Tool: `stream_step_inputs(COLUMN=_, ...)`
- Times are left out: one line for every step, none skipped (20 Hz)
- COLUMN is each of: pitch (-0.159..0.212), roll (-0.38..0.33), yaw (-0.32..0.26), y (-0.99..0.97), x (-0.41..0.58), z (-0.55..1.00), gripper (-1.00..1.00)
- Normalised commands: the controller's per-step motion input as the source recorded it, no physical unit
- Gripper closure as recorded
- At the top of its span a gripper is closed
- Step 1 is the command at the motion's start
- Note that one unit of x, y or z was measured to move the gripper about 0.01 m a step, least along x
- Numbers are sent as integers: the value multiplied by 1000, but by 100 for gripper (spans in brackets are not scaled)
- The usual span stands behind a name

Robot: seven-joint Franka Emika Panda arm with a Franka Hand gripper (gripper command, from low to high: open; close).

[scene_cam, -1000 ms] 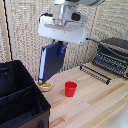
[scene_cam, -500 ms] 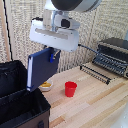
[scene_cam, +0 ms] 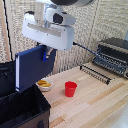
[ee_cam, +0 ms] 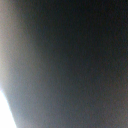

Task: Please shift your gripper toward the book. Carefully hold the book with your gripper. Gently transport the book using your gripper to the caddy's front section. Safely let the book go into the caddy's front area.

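Note:
In the exterior view my white gripper (scene_cam: 45,54) is shut on the top edge of the navy-blue book (scene_cam: 32,69). The book hangs upright in the air, above the rear part of the black caddy (scene_cam: 22,110), which fills the exterior view's lower left. Only one blue fingertip (scene_cam: 44,55) shows against the cover. The book's lower edge is above the caddy's rim. The wrist view is filled by a dark blurred surface (ee_cam: 70,65), most likely the book held close to the lens.
A red cup (scene_cam: 70,89) stands on the wooden table (scene_cam: 95,105). A small white bowl with yellow contents (scene_cam: 44,84) sits behind the caddy. A black-and-silver toaster oven (scene_cam: 113,54) with a wire rack (scene_cam: 95,72) is at the exterior view's right.
The arm has carried the book toward the exterior view's left, from near the red cup to over the caddy. The book now hangs more upright and closer to the camera.

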Motion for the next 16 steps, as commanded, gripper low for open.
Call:
stream_step_inputs(pitch=49, roll=-12, yaw=-68, y=654, x=-103, z=454, gripper=100)
stream_step_inputs(pitch=58, roll=-9, yaw=-60, y=680, x=-83, z=426, gripper=100)
stream_step_inputs(pitch=63, roll=-8, yaw=-58, y=683, x=-80, z=409, gripper=100)
stream_step_inputs(pitch=71, roll=-2, yaw=-52, y=703, x=-60, z=380, gripper=100)
stream_step_inputs(pitch=78, roll=0, yaw=-48, y=726, x=-37, z=354, gripper=100)
stream_step_inputs(pitch=85, roll=0, yaw=-43, y=740, x=-14, z=337, gripper=100)
stream_step_inputs(pitch=94, roll=0, yaw=-38, y=769, x=0, z=311, gripper=100)
stream_step_inputs(pitch=116, roll=0, yaw=-28, y=806, x=0, z=263, gripper=100)
stream_step_inputs(pitch=134, roll=0, yaw=-26, y=820, x=29, z=206, gripper=100)
stream_step_inputs(pitch=138, roll=0, yaw=-27, y=820, x=80, z=186, gripper=100)
stream_step_inputs(pitch=137, roll=0, yaw=-31, y=814, x=109, z=174, gripper=100)
stream_step_inputs(pitch=139, roll=0, yaw=-34, y=806, x=140, z=160, gripper=100)
stream_step_inputs(pitch=140, roll=0, yaw=-35, y=803, x=163, z=149, gripper=100)
stream_step_inputs(pitch=143, roll=0, yaw=-35, y=791, x=211, z=120, gripper=100)
stream_step_inputs(pitch=138, roll=0, yaw=-40, y=763, x=274, z=86, gripper=100)
stream_step_inputs(pitch=111, roll=-1, yaw=-51, y=671, x=406, z=0, gripper=100)
